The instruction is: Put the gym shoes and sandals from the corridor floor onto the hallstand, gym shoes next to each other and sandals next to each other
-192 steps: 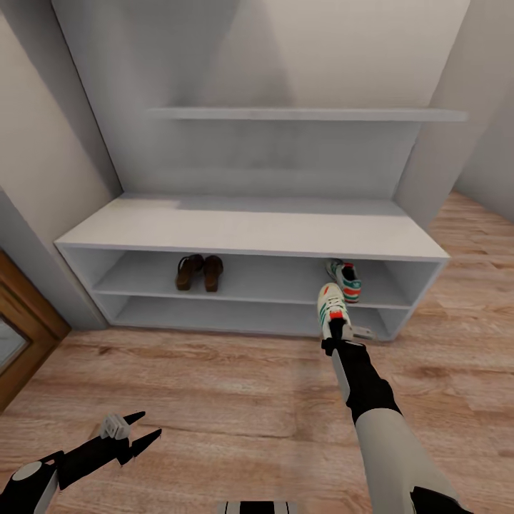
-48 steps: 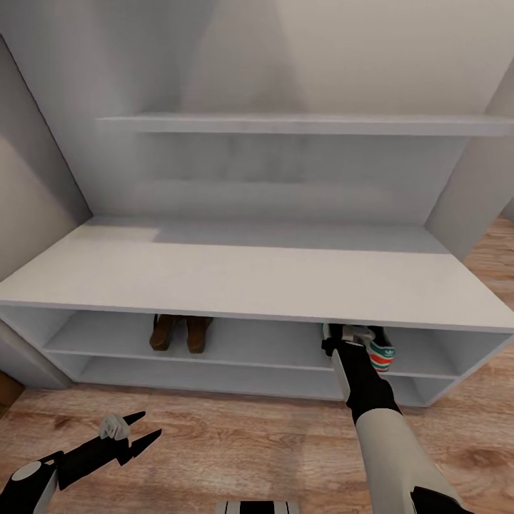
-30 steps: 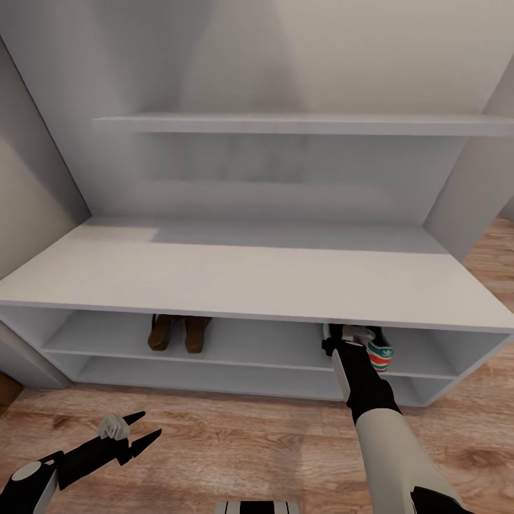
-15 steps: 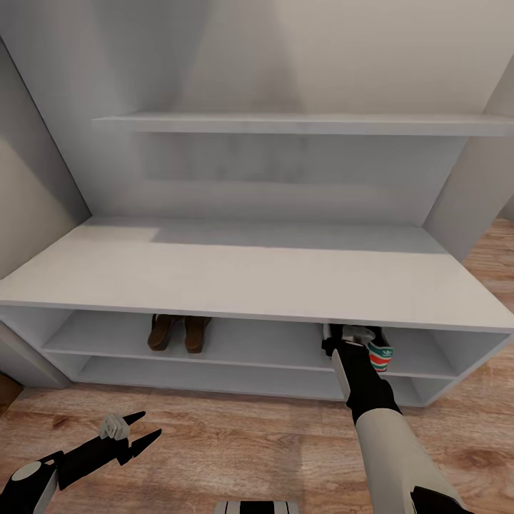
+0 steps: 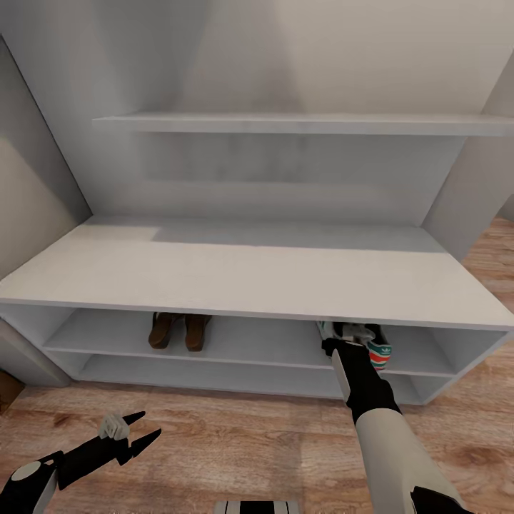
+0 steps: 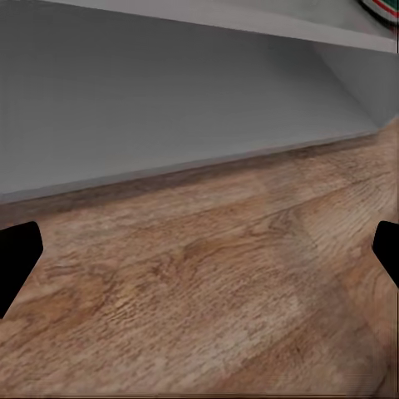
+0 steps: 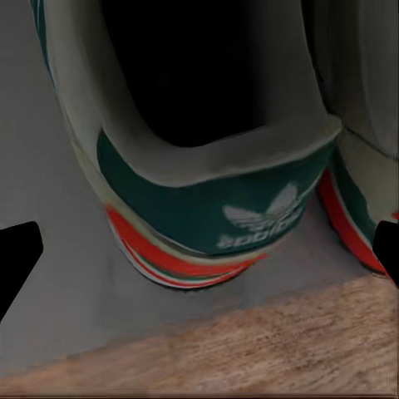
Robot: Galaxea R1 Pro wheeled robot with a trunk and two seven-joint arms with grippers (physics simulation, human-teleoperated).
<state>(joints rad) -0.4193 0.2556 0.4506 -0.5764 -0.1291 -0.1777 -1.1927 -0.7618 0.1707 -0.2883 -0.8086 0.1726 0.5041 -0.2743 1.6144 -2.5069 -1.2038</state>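
Partly hidden gym shoes (image 5: pixel 378 353) under benchtop (image 5: pixel 250 275)

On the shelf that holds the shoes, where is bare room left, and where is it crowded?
The upper open shelf is bare between the sandals and the gym shoes, and again from the sandals toward the left wall. The right end is crowded: both gym shoes with the right claw at them.

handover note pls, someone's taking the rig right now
Left end effector: open, empty, over the corridor floor.
Right end effector: at the upper low shelf of the hallstand, fingers apart, heel of one gym shoe sits between them.
Sandals: side by side on that shelf, left part.
Gym shoes: on the same shelf, right end, second one beside the first.
Left: back the right arm out, confirm both pairs sit together.
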